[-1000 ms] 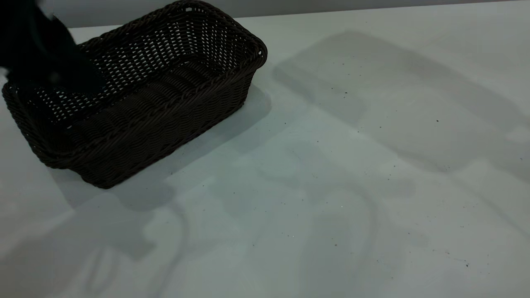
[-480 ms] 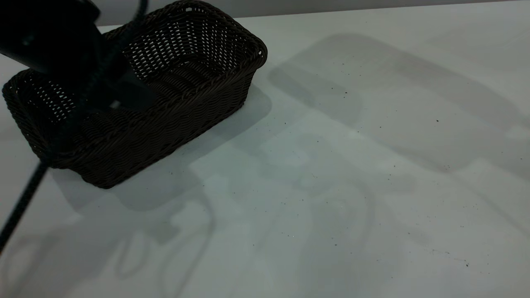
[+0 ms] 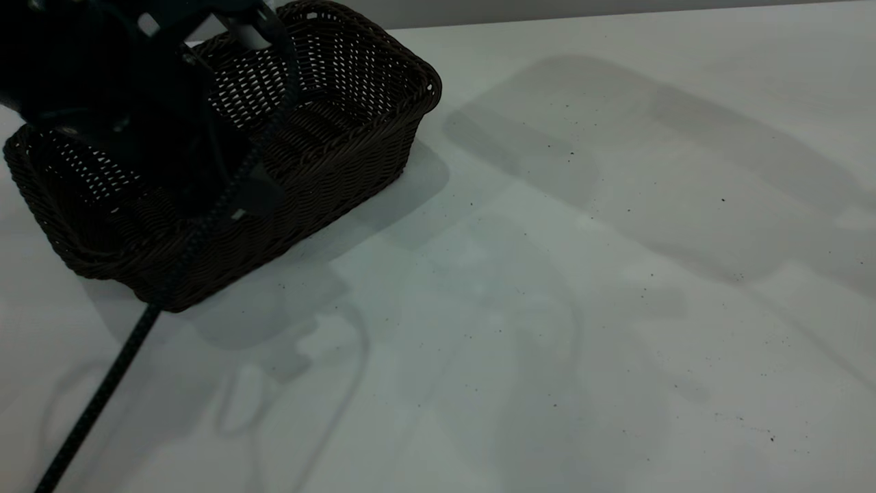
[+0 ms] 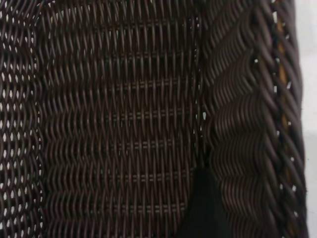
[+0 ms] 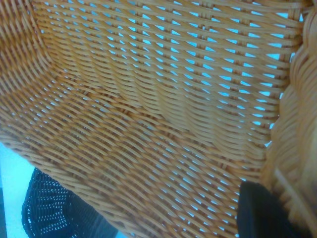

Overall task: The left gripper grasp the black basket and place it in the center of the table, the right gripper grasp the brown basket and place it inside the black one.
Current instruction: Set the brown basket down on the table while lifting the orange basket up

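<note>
- counter (image 3: 616, 308) is plain white and matte, with tiny dark specks scattered all over it
- black basket (image 3: 342, 157) sits directly on it near the far-left corner, turned at an angle, open side up
- a black cable (image 3: 96, 404) runs down across the near-left part of the counter
- lots of soft grey shadows lie across the rest of the surface

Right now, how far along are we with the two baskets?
Nothing looks finished. The black basket sits at the table's far left, not the center. In hand: the left gripper is down inside it by the near wall, grip unconfirmed. The right wrist view is filled by the brown basket, a finger at its rim, the black one showing below. Left: centering the black basket, then nesting the brown one inside.
</note>
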`<state>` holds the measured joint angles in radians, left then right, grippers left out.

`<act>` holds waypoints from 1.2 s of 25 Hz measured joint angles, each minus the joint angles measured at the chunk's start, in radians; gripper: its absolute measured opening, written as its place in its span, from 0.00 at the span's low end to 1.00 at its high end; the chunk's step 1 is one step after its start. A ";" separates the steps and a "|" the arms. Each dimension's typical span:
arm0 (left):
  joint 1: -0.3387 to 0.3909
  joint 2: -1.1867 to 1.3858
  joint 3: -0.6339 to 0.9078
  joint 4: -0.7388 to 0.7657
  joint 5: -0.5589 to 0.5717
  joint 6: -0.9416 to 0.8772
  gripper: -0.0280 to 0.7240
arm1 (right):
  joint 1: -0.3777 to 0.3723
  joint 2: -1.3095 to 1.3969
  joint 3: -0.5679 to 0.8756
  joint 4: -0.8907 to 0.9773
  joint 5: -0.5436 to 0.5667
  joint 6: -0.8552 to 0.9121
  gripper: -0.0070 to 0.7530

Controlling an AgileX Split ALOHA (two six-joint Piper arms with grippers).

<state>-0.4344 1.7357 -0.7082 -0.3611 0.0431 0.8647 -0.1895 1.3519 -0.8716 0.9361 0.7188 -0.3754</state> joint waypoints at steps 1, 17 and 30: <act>0.000 0.009 -0.002 0.000 -0.002 0.000 0.68 | 0.000 0.000 0.000 0.000 -0.001 0.000 0.16; -0.022 0.088 -0.038 0.003 -0.009 0.001 0.20 | 0.000 0.000 0.000 0.017 -0.021 -0.019 0.16; -0.128 0.025 -0.037 0.006 0.249 0.349 0.21 | 0.000 0.000 0.000 0.059 -0.025 -0.066 0.16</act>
<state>-0.5624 1.7606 -0.7451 -0.3551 0.2919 1.2134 -0.1895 1.3519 -0.8716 0.9946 0.6937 -0.4417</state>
